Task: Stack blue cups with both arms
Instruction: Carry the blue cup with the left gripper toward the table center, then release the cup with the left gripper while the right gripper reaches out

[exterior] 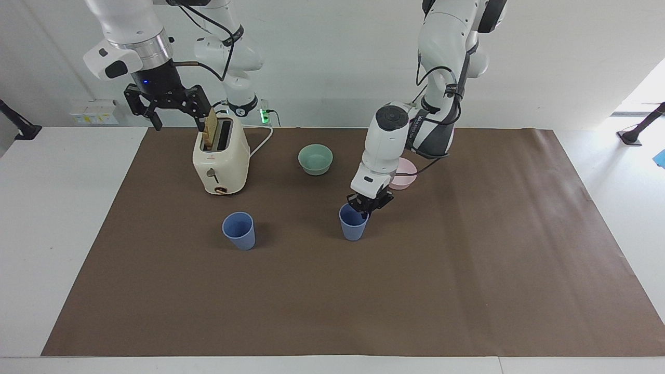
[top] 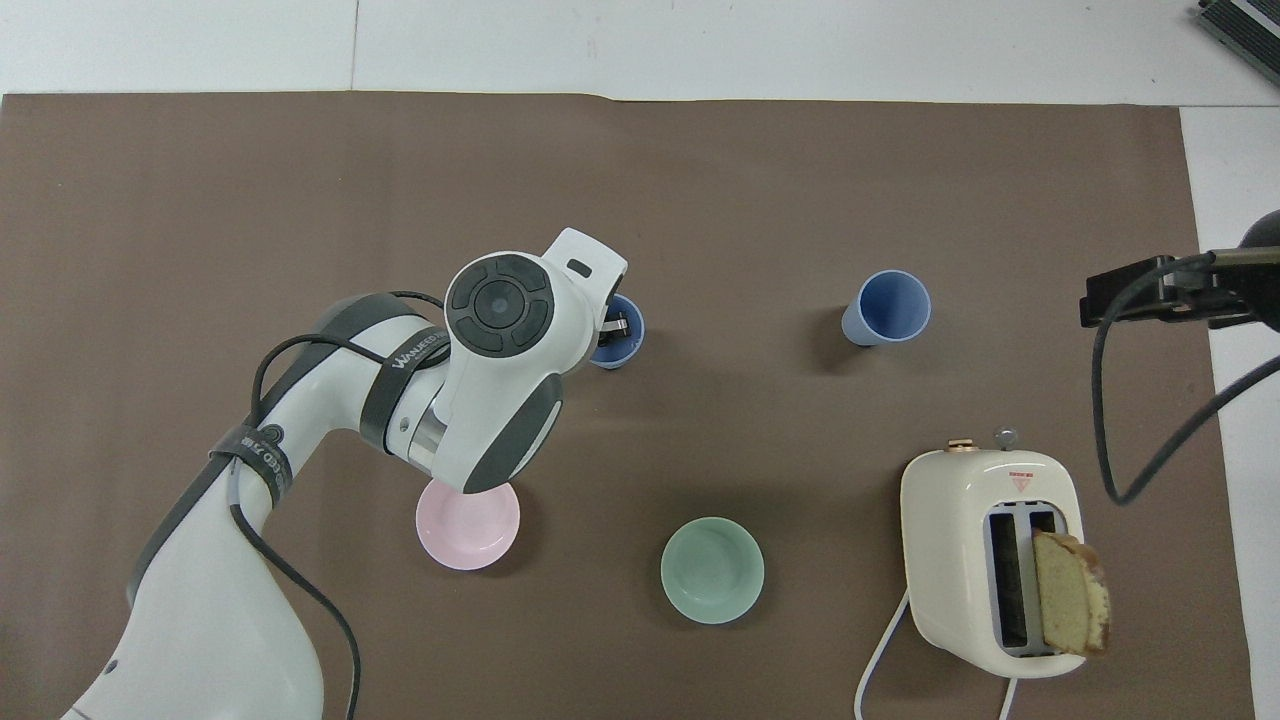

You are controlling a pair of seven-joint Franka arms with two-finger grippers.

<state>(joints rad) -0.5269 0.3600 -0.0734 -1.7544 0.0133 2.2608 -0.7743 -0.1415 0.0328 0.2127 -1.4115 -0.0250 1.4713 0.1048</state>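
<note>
Your left gripper [exterior: 368,205] pinches the rim of one blue cup [exterior: 353,227], mid-mat; whether it rests on the mat is unclear. The second blue cup [exterior: 239,231] stands well apart, toward the right arm's end. The one-wall grip could let the cup tilt or slip. Bare brown mat [exterior: 467,291] separates them. Your right gripper [exterior: 174,111] waits, fingers spread, high up, clear of the toaster [exterior: 221,161].

The left arm [top: 500,370] hides part of the pink bowl [top: 470,528] and part of the held cup [top: 622,345].
</note>
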